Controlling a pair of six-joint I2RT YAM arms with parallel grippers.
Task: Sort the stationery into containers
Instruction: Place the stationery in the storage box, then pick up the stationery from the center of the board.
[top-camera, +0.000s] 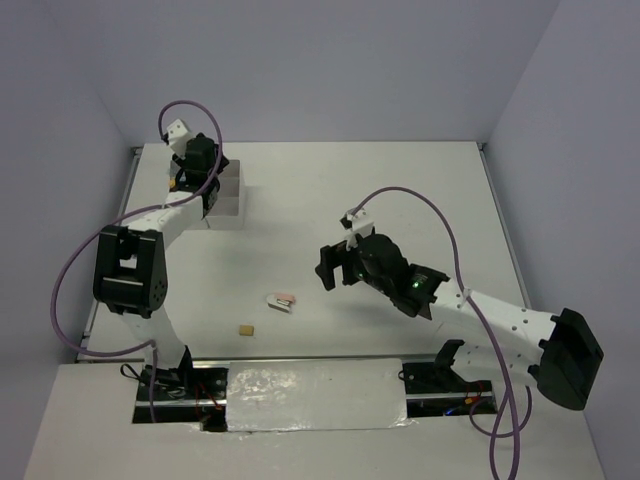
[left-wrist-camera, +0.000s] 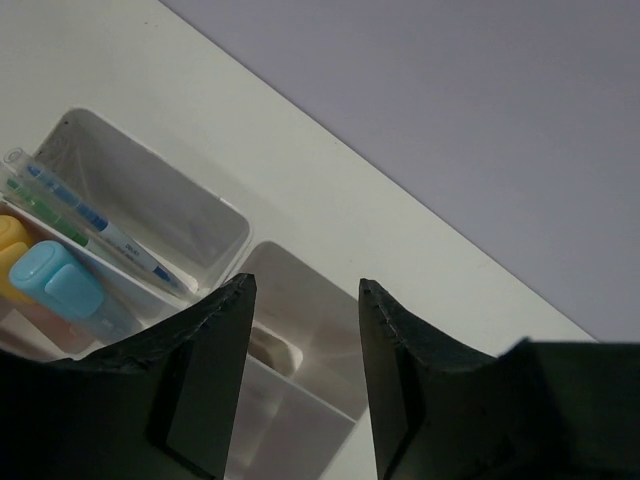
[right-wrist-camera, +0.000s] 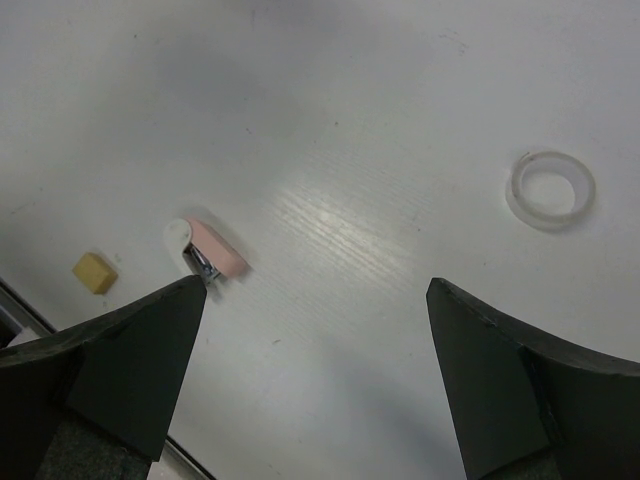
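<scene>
The white divided box (top-camera: 229, 196) stands at the back left. My left gripper (top-camera: 196, 160) hangs over it, open, with nothing between its fingers (left-wrist-camera: 305, 290). Below it, the box (left-wrist-camera: 236, 214) holds thin pens (left-wrist-camera: 95, 218), a blue highlighter (left-wrist-camera: 55, 282) and a yellow one (left-wrist-camera: 10, 236). A small pale piece (left-wrist-camera: 270, 350) lies in the compartment under the fingertips. On the table lie a pink-and-white stapler-like piece (top-camera: 282, 301) (right-wrist-camera: 208, 248), a tan block (top-camera: 245, 328) (right-wrist-camera: 95, 272) and a clear tape ring (right-wrist-camera: 550, 188). My right gripper (top-camera: 329, 267) (right-wrist-camera: 315, 285) hovers wide open right of the stapler piece.
The right arm crosses the table's middle right and hides the tape ring in the top view. A white taped strip (top-camera: 315, 395) runs along the near edge between the arm bases. Walls close in the table at the back and sides.
</scene>
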